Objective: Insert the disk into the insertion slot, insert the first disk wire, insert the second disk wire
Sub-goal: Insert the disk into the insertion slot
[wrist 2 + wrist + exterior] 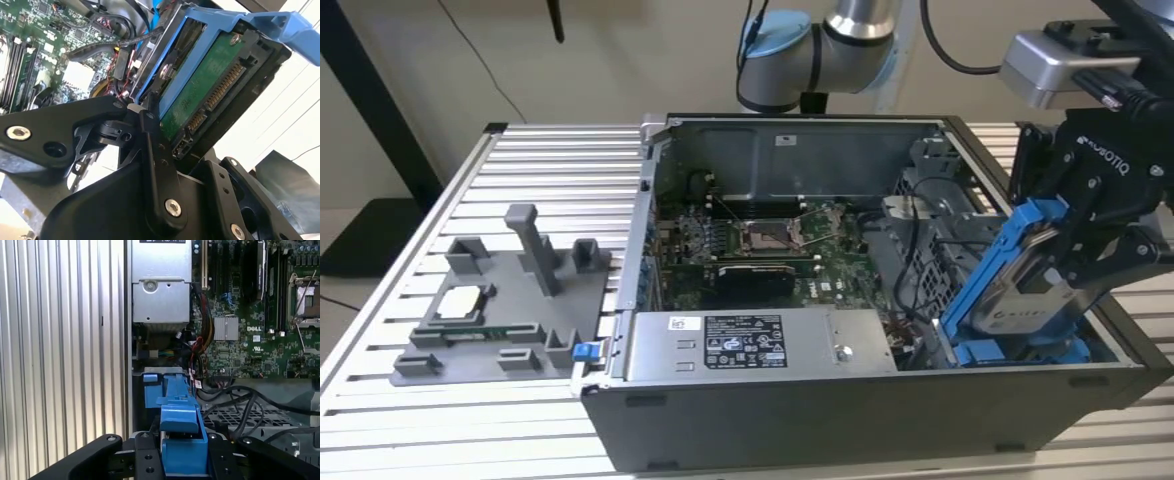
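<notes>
- Exterior view: set off the arm, high over the near wall of the open computer case (854, 420). It faces obliquely down, far enough back to take in the whole case and the slatted table (520, 180) around it.
- First wrist view: close behind the gripper (184, 460), facing along it into the case, with the disk (182, 410) seen edge-on.
- Second wrist view: very close beside the gripper, tilted, facing the disk's circuit-board side.
- Shared: all three views take in the disk and the motherboard (774, 235).

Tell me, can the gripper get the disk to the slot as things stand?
Probably yes. The gripper is shut on the tilted disk, whose lower end seems to be at the slot; the black cables lie beside it, not across.
</notes>
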{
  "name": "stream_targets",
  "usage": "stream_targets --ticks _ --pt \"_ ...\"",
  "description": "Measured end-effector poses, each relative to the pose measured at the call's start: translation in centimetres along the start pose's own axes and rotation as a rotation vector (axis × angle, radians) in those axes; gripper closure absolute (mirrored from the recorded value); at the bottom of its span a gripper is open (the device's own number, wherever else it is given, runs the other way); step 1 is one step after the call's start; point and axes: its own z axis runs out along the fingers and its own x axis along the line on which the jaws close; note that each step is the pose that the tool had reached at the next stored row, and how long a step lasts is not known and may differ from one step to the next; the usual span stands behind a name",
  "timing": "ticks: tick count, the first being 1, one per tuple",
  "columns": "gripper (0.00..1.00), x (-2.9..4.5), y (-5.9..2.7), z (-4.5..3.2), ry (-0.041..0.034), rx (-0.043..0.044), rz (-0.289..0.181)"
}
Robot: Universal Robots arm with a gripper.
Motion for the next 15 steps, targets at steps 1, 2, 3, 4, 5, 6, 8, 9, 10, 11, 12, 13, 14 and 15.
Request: stream_targets --ticks 1,2,3,4,5,6,8,9,10,11,12,13,14,15 --pt "1.00 0.00 0.00 0.14 -0.0001 -0.0001 0.000" --pt "1.00 0.00 0.00 0.27 0.0000 -0.0004 0.000" --pt "1.00 0.00 0.00 0.42 -0.0001 -0.0005 0.000" --pt "1.00 0.01 0.01 0.57 -0.0001 -0.0005 0.000" --pt "1.00 0.01 0.01 0.72 -0.0002 -0.0006 -0.001" --pt "1.00 0.01 0.02 0.88 -0.0004 -0.0006 -0.001" --pt "1.00 0.01 0.02 1.17 -0.0005 -0.0006 -0.001" --pt "1.00 0.01 0.02 1.33 -0.0005 -0.0006 -0.001" --pt "1.00 0.02 0.02 1.49 -0.0007 -0.0006 -0.001" --pt "1.00 0.02 0.02 1.64 -0.0007 -0.0006 -0.001" --pt "1.00 0.02 0.02 1.81 -0.0009 -0.0006 -0.001" --pt "1.00 0.02 0.01 1.99 -0.0008 -0.0006 -0.001" --pt "1.00 0.02 0.01 2.17 -0.0009 -0.0006 -0.001" --pt "1.00 0.02 0.01 2.30 -0.0009 -0.0006 -0.001"
